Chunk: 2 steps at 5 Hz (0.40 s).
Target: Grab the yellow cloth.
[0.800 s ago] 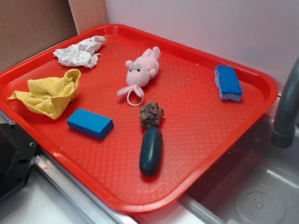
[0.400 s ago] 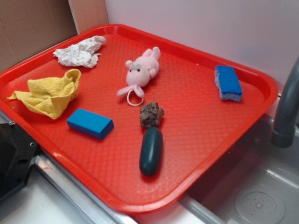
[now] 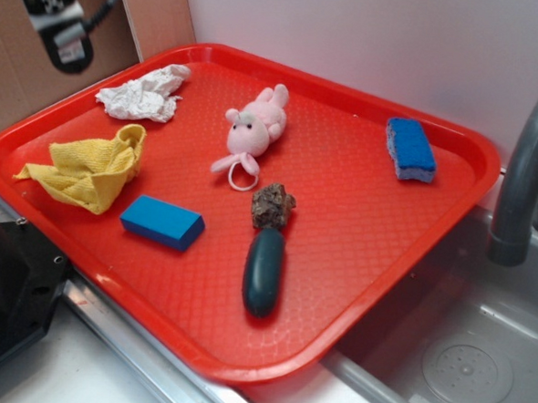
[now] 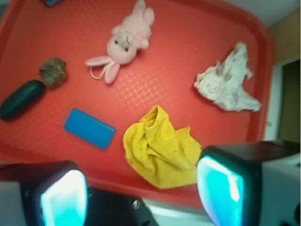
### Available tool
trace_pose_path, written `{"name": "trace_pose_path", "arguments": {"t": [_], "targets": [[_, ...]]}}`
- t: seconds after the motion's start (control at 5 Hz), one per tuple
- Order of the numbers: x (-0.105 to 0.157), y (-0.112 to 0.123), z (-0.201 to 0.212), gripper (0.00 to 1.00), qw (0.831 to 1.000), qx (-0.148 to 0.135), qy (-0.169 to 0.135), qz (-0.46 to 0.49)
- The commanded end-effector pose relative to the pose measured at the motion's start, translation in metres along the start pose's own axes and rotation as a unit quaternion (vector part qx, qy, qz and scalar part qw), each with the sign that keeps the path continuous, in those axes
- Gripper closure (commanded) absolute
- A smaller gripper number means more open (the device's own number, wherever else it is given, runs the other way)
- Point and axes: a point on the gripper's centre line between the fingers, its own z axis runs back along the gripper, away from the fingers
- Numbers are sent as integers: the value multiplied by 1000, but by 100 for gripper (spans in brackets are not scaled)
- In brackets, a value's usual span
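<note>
The yellow cloth (image 4: pixel 161 149) lies crumpled and untouched on the red tray (image 3: pixel 359 216), near its front-left rim. Beside the cloth sit a blue block (image 3: pixel 162 221) and, farther back, a white tissue wad (image 3: pixel 144 93). High above the cloth, the gripper (image 4: pixel 141 193) hangs with fingers (image 4: pixel 219 190) spread wide, holding nothing. The descent is under way, and the grasp appears to remain ahead.

The gripper (image 3: pixel 56 24) is cut off at the top corner of the outside view. In the wrist view, the blue sponge (image 4: pixel 51 2) barely shows at the top edge.
</note>
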Motion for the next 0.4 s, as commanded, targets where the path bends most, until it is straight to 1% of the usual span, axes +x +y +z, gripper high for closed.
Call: {"name": "trace_pose_path", "arguments": {"t": [0.0, 0.2], "targets": [[-31, 22, -63, 0, 978, -15, -23, 207], [-25, 20, -80, 0, 984, -25, -34, 174]]}}
